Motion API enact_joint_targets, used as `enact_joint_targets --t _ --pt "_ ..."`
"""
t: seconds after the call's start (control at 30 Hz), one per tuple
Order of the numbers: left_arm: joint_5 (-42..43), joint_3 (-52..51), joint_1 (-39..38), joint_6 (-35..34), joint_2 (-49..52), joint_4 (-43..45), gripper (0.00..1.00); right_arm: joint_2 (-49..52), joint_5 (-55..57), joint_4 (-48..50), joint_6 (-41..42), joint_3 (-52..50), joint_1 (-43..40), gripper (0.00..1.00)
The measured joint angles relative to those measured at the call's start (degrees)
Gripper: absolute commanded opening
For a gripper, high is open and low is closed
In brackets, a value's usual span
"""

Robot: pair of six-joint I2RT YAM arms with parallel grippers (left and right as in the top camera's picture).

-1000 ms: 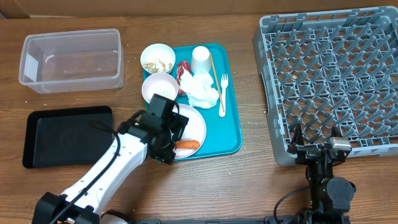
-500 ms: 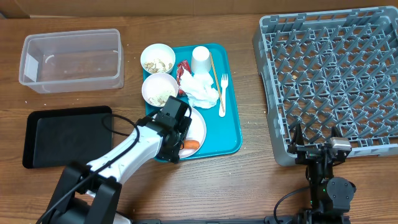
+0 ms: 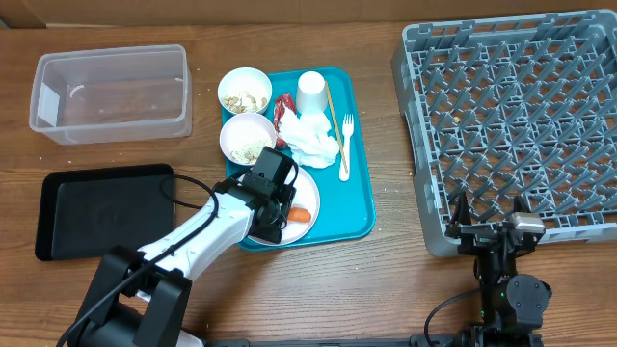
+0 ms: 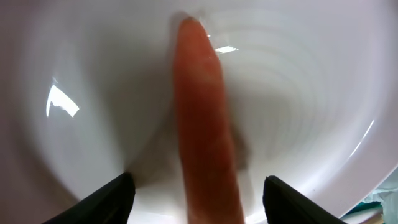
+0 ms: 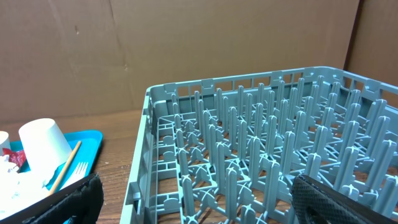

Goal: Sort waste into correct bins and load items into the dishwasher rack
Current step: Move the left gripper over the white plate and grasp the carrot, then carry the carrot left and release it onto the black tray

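Even bright light, soft shadows, glare on plate (image 4: pixel 62 102), carrot (image 4: pixel 202 124) blurred close up

Carrot (image 3: pixel 301 215) on plate (image 3: pixel 308 191), rack (image 3: pixel 521 116) at right

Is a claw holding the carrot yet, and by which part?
Not yet. The left claw sits open around the carrot on the plate, one finger on each side with gaps showing. The right claw is open and holds nothing.

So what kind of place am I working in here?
Probably a staged dish-clearing station in a lab, not a real kitchen: a grey dishwasher rack and a teal tray of used tableware sit on a wooden table, with plain cardboard as the backdrop.
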Motion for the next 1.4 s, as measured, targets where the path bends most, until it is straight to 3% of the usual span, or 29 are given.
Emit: enact_joint_targets --t 0.33,0.67,0.8,1.17,1.4 --pt "-2.7 0.0 0.0 1.1 0.4 -0.2 0.31 0.0 0.0 0.0 0.0 0.0 0.0 1.00" --pt "-3.1 0.0 0.0 2.4 0.5 -0.2 0.27 0.0 0.0 0.0 0.0 0.0 0.0 1.00" --pt "-3.1 1.2 0.0 5.0 0.5 -3.0 0.10 0.0 0.0 0.0 0.0 0.0 0.0 1.00" --pt "-3.0 16.4 1.0 13.3 -1.6 -19.9 0.13 0.0 0.0 0.0 0.0 0.0 0.0 1.00" --pt "-4.7 23.6 9.8 19.0 -5.2 -34.8 0.15 0.0 0.0 0.0 0.0 0.0 0.0 1.00"
